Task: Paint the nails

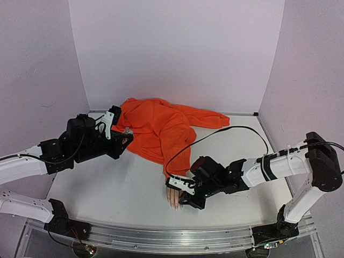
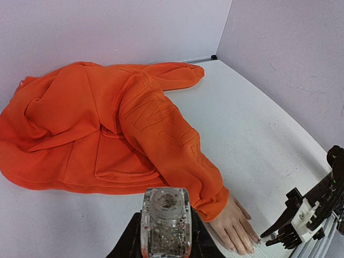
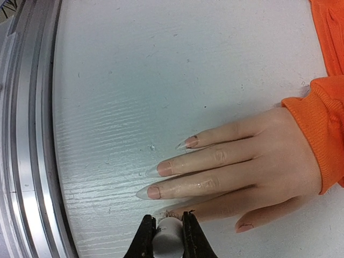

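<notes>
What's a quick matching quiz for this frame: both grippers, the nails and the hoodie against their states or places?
1. left gripper
2. right gripper
3. nails
4. orange hoodie

A. heaped at the far side of the table
B. shut on the clear bottle
C. pale, pointing toward the near rail
D. shut on the white cap, beside the fingertips of the mannequin hand

Pairs: 1-B, 2-D, 3-C, 4-A.
</notes>
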